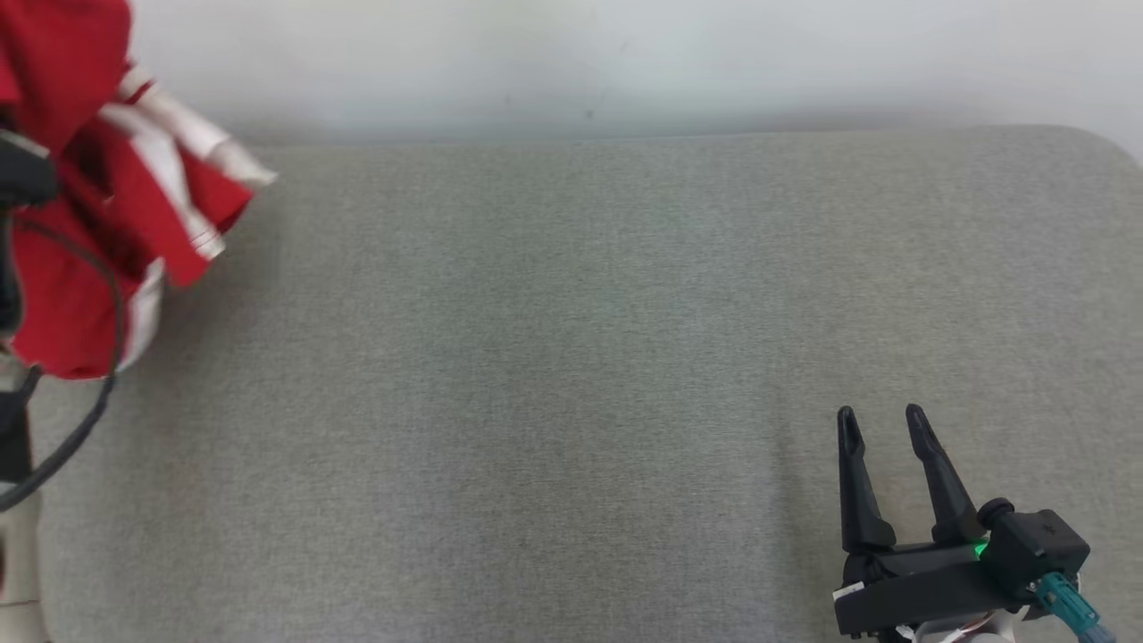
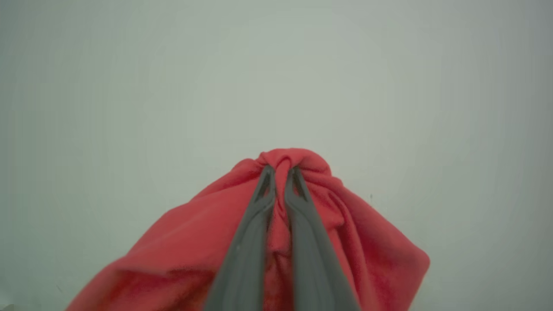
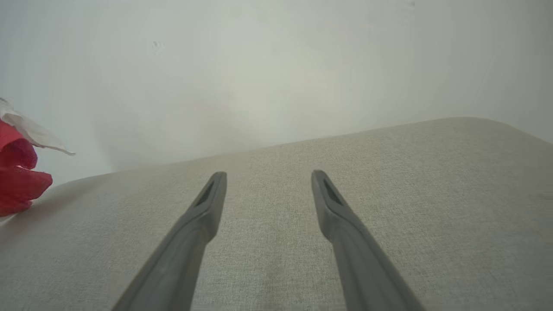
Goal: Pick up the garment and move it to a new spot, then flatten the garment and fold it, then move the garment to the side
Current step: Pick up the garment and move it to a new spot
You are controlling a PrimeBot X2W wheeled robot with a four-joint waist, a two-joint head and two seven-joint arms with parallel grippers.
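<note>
Because the left hand (image 2: 280, 172) pinches shut on a gathered fold of the red garment (image 2: 181, 242), hanging bunched at the head view's upper left, the cloth looks soft, light and limp, best taken at a hem by the open right hand (image 1: 881, 415).

- Crumpled red fleece garment (image 1: 62, 304), white bands, at ten o'clock.
- Woven fabric surface (image 1: 536, 402): plain greyish beige.
- Black right gripper (image 1: 882, 418), green light, at five o'clock.
</note>
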